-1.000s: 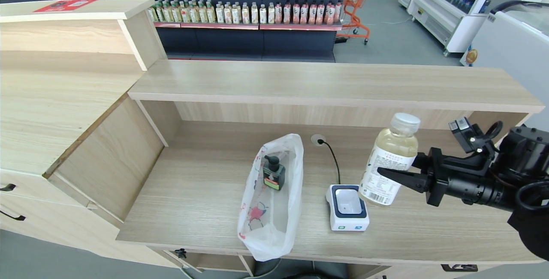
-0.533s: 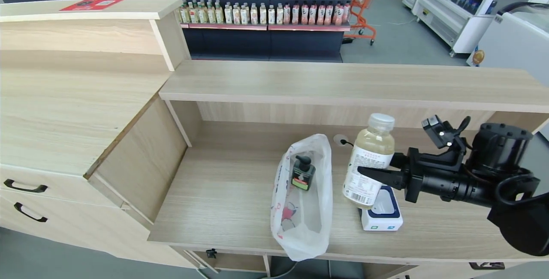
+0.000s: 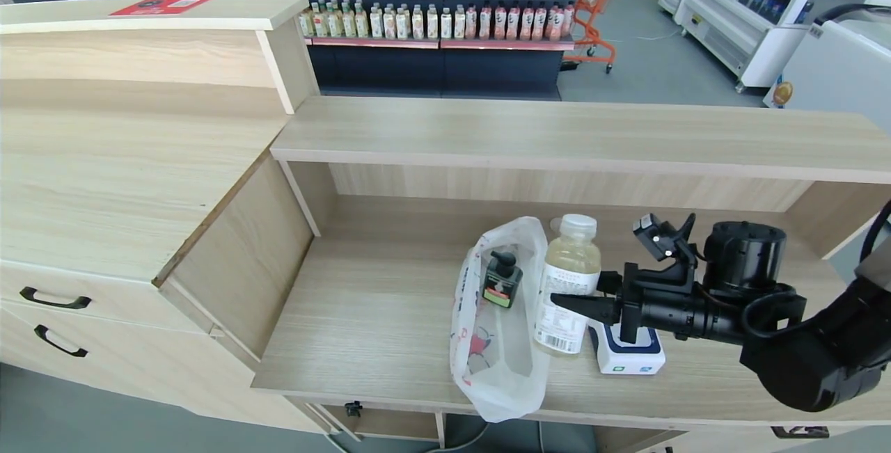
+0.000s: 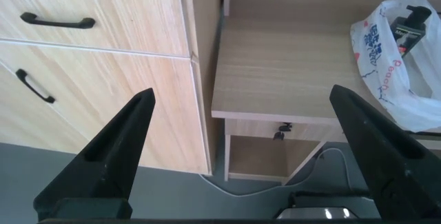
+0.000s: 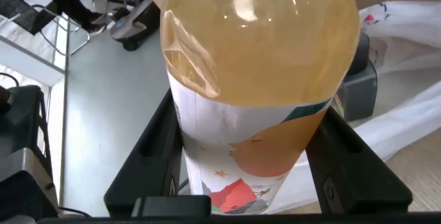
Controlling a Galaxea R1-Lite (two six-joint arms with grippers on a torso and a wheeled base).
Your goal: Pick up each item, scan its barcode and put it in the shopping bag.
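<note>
1. Right gripper (image 3: 581, 296): it reached in from the right-hand end of the counter surface (image 3: 390, 328) with its fingers level. The two fingers were pinched onto the drink bottle (image 3: 571, 265) at label height, one on the near side and one on the far side. In the right wrist view each black finger (image 5: 155, 148) lay flat against the label of the bottle (image 5: 255, 79).

2. Drink bottle: it was clear, filled with pale yellow liquid, fitted with a light cap and wrapped in a white label whose barcode sat low on the side facing the front edge. It stood nearly upright, close to the front edge of the counter surface. It was between the shopping bag (image 3: 487, 376) on its left and the scanner (image 3: 630, 358) on its right, just beside both. Whether its base rested on the surface could not be determined.

3. Shopping bag: it was thin white plastic and lay open-mouthed, its lower end drooping over the front edge. A dark pump bottle (image 3: 502, 288) stood inside near the back of the bag.

4. Scanner: it was a white unit with a blue-framed window, sitting on the surface near the front edge.

5. Left gripper (image 4: 242, 93): its fingers were spread wide with nothing between them. It was held high in front of the counter's front-left corner, facing the drawers (image 4: 89, 52), well apart from the bag (image 4: 386, 79).
</note>
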